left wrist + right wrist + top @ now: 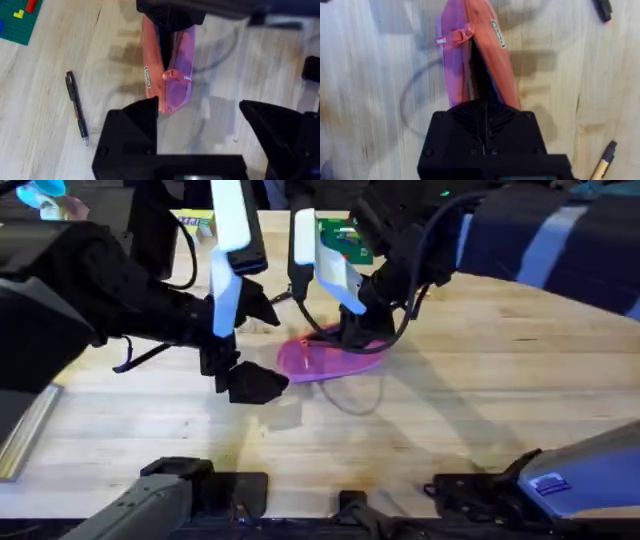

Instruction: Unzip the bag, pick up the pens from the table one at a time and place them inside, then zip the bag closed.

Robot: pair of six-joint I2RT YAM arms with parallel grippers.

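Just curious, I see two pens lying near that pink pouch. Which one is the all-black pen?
The black pen lies apart on the bare table beside the pink pouch. The other pen has a tan body with a dark tip.

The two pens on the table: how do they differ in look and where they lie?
The black pen is dark along its whole body; the tan pen has a tan body with a dark tip. In the right wrist view, the black pen's end lies off the bag's far end, the tan pen beside the right gripper. Both lie outside the bag.
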